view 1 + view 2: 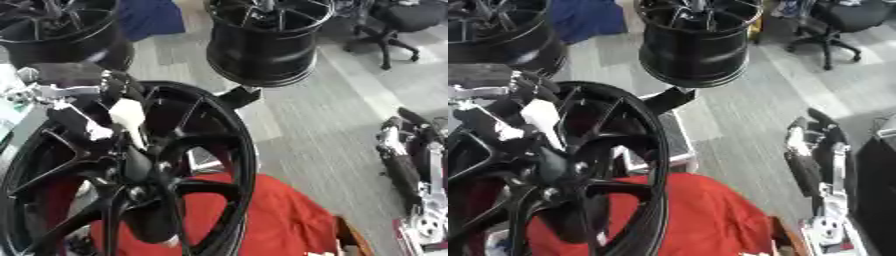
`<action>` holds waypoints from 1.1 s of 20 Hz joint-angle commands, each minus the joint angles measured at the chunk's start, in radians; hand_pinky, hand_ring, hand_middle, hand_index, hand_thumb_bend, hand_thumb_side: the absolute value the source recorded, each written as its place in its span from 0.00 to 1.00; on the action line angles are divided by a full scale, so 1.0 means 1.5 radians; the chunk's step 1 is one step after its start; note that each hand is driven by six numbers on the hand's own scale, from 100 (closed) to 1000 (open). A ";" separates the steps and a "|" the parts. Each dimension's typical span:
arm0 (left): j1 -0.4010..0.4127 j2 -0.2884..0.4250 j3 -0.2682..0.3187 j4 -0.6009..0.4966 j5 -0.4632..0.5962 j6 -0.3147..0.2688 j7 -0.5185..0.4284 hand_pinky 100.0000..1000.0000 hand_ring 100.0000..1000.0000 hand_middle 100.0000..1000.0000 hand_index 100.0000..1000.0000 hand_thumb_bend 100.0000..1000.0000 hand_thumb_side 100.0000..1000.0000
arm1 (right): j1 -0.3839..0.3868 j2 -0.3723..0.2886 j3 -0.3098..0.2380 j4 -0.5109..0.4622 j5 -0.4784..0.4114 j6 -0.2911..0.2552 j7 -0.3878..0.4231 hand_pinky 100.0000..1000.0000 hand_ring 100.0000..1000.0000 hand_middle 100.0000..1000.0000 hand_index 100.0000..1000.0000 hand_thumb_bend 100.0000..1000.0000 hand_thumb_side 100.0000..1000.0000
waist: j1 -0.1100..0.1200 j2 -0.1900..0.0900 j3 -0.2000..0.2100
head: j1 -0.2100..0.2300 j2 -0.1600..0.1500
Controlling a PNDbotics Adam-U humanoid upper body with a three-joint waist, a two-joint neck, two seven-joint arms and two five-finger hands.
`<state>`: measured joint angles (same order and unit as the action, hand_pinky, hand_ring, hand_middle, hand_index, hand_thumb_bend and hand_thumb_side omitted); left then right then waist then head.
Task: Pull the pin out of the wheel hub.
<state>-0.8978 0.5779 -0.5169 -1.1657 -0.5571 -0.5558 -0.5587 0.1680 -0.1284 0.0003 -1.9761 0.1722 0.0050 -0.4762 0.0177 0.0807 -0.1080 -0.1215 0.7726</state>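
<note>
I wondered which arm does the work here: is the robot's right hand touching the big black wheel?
No: the right hand hangs by the view's right edge, well apart from the wheel, while the left hand is at the hub.

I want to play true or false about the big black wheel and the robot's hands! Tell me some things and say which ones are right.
1. The big black wheel lies face up in front of the robot. True.
2. The left hand is up at the middle of the wheel, where the spokes meet. True.
3. The cloth under the wheel is green. False: it is red.
4. The right hand is holding the wheel too. False: it hangs off to the right, away from the wheel, over the grey floor.
5. A second black wheel sits farther back. True.
6. An office chair stands on the red cloth. False: it stands on the floor at the far right.
</note>
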 commanded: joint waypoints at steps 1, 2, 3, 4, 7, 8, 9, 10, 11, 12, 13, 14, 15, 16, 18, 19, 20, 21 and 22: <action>-0.019 0.005 0.005 0.003 0.006 -0.234 -0.232 0.59 0.58 0.77 0.84 0.12 0.32 | -0.004 -0.012 0.000 -0.016 -0.005 -0.001 0.002 0.47 0.54 0.56 0.79 0.00 0.44 | 0.001 -0.005 -0.001 | 0.001 -0.002; -0.020 0.005 0.005 0.006 0.007 -0.234 -0.232 0.58 0.57 0.74 0.83 0.12 0.31 | -0.004 -0.012 0.000 -0.016 -0.005 -0.001 0.002 0.47 0.54 0.56 0.79 0.00 0.44 | 0.001 -0.005 -0.001 | 0.001 -0.002; -0.020 0.004 0.006 0.008 0.008 -0.234 -0.232 0.58 0.56 0.73 0.83 0.11 0.30 | -0.004 -0.012 -0.001 -0.016 -0.005 -0.001 0.002 0.47 0.54 0.56 0.79 0.00 0.44 | 0.001 -0.005 -0.001 | 0.001 -0.002; -0.021 0.004 0.006 0.010 0.009 -0.234 -0.232 0.58 0.56 0.72 0.82 0.11 0.30 | -0.004 -0.012 -0.001 -0.016 -0.005 -0.001 0.002 0.47 0.54 0.56 0.79 0.00 0.44 | 0.001 -0.005 -0.001 | 0.001 -0.002; -0.020 0.002 0.010 0.018 0.021 -0.234 -0.232 0.55 0.52 0.57 0.78 0.05 0.27 | -0.004 -0.012 -0.001 -0.016 -0.005 -0.001 0.002 0.47 0.54 0.56 0.79 0.00 0.44 | 0.000 -0.005 -0.002 | 0.001 -0.002; -0.020 0.001 0.012 0.023 0.028 -0.234 -0.232 0.55 0.51 0.54 0.76 0.03 0.27 | -0.004 -0.012 -0.001 -0.016 -0.005 -0.001 0.002 0.47 0.54 0.56 0.79 0.00 0.44 | 0.000 -0.005 -0.002 | 0.001 -0.002; -0.020 0.000 0.013 0.027 0.037 -0.232 -0.232 0.54 0.50 0.51 0.73 0.00 0.26 | -0.004 -0.012 -0.001 -0.016 -0.005 -0.001 0.002 0.47 0.54 0.56 0.79 0.00 0.44 | 0.000 -0.005 -0.002 | 0.001 -0.002; -0.020 -0.001 0.015 0.031 0.046 -0.230 -0.232 0.54 0.49 0.50 0.72 0.00 0.25 | -0.005 -0.012 -0.001 -0.016 -0.005 -0.001 0.002 0.47 0.54 0.56 0.79 0.00 0.44 | 0.000 -0.005 -0.002 | 0.001 -0.002; -0.020 -0.002 0.016 0.034 0.057 -0.227 -0.232 0.52 0.47 0.46 0.69 0.00 0.23 | -0.005 -0.012 -0.001 -0.016 -0.005 -0.001 0.002 0.47 0.54 0.56 0.79 0.00 0.44 | 0.000 -0.006 -0.002 | 0.001 -0.002; -0.019 -0.004 0.019 0.037 0.068 -0.223 -0.232 0.50 0.44 0.42 0.65 0.00 0.22 | -0.005 -0.011 -0.001 -0.016 -0.005 0.000 0.002 0.47 0.54 0.56 0.79 0.00 0.44 | 0.000 -0.006 -0.003 | 0.001 -0.002; -0.019 -0.006 0.022 0.041 0.079 -0.218 -0.232 0.49 0.43 0.40 0.63 0.00 0.21 | -0.005 -0.011 -0.001 -0.016 -0.005 0.000 0.001 0.47 0.54 0.56 0.79 0.00 0.44 | 0.000 -0.006 -0.003 | 0.001 -0.002; -0.019 -0.008 0.024 0.044 0.091 -0.212 -0.232 0.49 0.42 0.38 0.62 0.00 0.20 | -0.005 -0.011 -0.002 -0.016 -0.006 0.000 0.001 0.47 0.54 0.56 0.79 0.00 0.44 | 0.000 -0.006 -0.003 | 0.000 -0.002; -0.019 -0.010 0.027 0.046 0.103 -0.207 -0.232 0.47 0.40 0.35 0.59 0.00 0.19 | -0.005 -0.011 -0.002 -0.016 -0.006 0.000 0.001 0.47 0.54 0.56 0.79 0.00 0.44 | 0.000 -0.006 -0.003 | 0.000 -0.002; -0.019 -0.012 0.030 0.048 0.115 -0.201 -0.232 0.46 0.40 0.34 0.58 0.00 0.19 | -0.005 -0.011 -0.002 -0.016 -0.006 0.000 0.001 0.47 0.54 0.56 0.79 0.00 0.44 | 0.000 -0.006 -0.003 | 0.000 -0.002; -0.020 -0.014 0.039 0.049 0.139 -0.187 -0.232 0.45 0.38 0.33 0.57 0.00 0.18 | -0.005 -0.011 -0.002 -0.016 -0.006 0.001 0.001 0.47 0.54 0.56 0.79 0.00 0.44 | -0.001 -0.006 -0.003 | 0.000 -0.002; -0.022 -0.014 0.043 0.047 0.150 -0.181 -0.232 0.45 0.38 0.32 0.57 0.00 0.18 | -0.005 -0.011 -0.002 -0.016 -0.006 0.001 0.001 0.47 0.54 0.56 0.79 0.00 0.44 | -0.001 -0.006 -0.003 | 0.000 -0.002; -0.024 -0.012 0.049 0.043 0.162 -0.174 -0.232 0.45 0.38 0.32 0.57 0.00 0.18 | -0.005 -0.011 -0.002 -0.016 -0.006 0.001 0.001 0.47 0.54 0.56 0.79 0.00 0.44 | -0.001 -0.006 -0.002 | 0.000 -0.002; -0.025 -0.011 0.054 0.039 0.173 -0.167 -0.232 0.45 0.38 0.32 0.57 0.00 0.18 | -0.005 -0.011 -0.002 -0.016 -0.006 0.001 0.001 0.47 0.54 0.56 0.79 0.00 0.44 | -0.001 -0.006 -0.002 | 0.000 -0.002; -0.027 -0.009 0.059 0.033 0.184 -0.160 -0.232 0.44 0.38 0.32 0.57 0.00 0.18 | -0.005 -0.011 -0.002 -0.016 -0.006 0.001 0.001 0.47 0.54 0.56 0.79 0.00 0.44 | -0.001 -0.007 -0.002 | -0.001 -0.002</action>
<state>-0.9031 0.5438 -0.4586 -1.0969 -0.3069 -0.5072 -0.6073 0.1673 -0.1284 0.0001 -1.9761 0.1718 0.0061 -0.4740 0.0169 0.0810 -0.1097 -0.1219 0.7726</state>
